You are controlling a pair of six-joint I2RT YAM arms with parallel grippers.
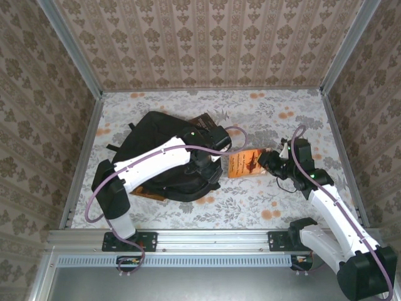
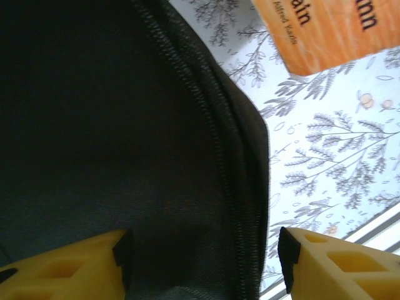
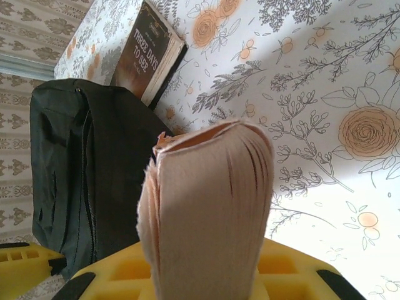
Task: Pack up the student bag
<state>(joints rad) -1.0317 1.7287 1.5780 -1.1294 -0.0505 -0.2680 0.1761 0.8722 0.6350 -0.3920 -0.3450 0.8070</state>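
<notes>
Large black soft fabric backpack [image 1: 153,130] lies flat beneath my left gripper [image 2: 203,250]. I see its zip edge between the yellow fingers [image 2: 62,265]; jaws stand apart, not pinching. Orange paperback book [image 1: 245,164] just right of that gripper, clamped in my right gripper [image 1: 268,160]. Ahead of right gripper, dark book titled "Three Days to See" [image 3: 147,53] rests against backpack on floral tablecloth [image 1: 263,113].

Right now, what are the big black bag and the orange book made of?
Student bag: looks like soft woven fabric, matte black; a fine weave and a zip line show.
Orange book: paper, probably a paperback; rough, tan page edges show, and its cover looks like thin card.
</notes>
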